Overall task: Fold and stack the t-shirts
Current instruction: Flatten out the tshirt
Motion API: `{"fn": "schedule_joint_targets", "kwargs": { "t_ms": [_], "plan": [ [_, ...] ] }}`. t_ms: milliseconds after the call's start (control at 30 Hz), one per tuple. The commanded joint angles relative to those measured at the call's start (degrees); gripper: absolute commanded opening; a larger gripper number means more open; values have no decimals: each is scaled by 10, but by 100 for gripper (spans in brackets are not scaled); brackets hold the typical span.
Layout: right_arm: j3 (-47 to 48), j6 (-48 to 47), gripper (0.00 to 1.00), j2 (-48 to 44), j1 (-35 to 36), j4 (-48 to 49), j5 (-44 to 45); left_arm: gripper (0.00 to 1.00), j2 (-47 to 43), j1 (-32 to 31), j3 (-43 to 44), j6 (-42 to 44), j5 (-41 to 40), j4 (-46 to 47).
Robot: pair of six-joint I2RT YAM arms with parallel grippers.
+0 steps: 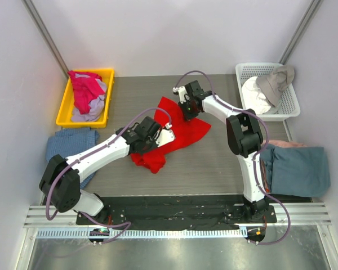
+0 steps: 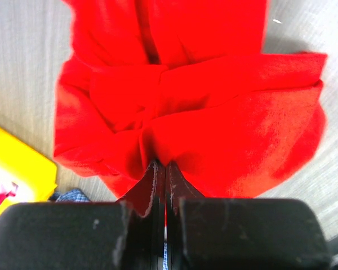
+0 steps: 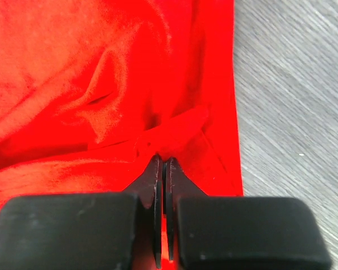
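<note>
A bright red t-shirt [image 1: 180, 132] lies crumpled across the middle of the table. My left gripper [image 1: 149, 142] is shut on a bunched fold of the red t-shirt [image 2: 214, 112] at its near-left part. My right gripper [image 1: 187, 109] is shut on the red t-shirt [image 3: 101, 84] at its far edge, with the cloth pinched between the fingertips. More t-shirts, magenta-pink [image 1: 84, 87] and pale lavender [image 1: 90, 112], lie in a yellow bin [image 1: 65, 109]. A folded teal t-shirt [image 1: 298, 169] lies at the right edge on a pinkish one [image 1: 287, 144].
A white basket [image 1: 290, 107] at the back right holds white and grey cloth. A blue checked cloth [image 1: 70, 146] lies at the left below the yellow bin. Grey walls close in both sides.
</note>
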Motion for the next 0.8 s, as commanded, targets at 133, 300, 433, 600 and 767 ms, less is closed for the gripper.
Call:
{"fn": "schedule_joint_targets", "kwargs": {
  "t_ms": [133,300,433,600,767],
  "plan": [
    [5,-26,1,-93,-1,-17,121,0,5,8,14,-21,-102,153],
    [13,-86,1,-175,-2,-32,253,0,19,48,120,-7,-136,186],
    [33,-117,1,-250,-14,-34,331,0,36,82,223,-3,-151,203],
    [85,-126,1,-300,-45,-31,388,0,61,130,337,-23,-179,238],
    [145,-127,1,-315,-87,-31,401,0,80,167,420,-58,-170,227]
  ]
}}
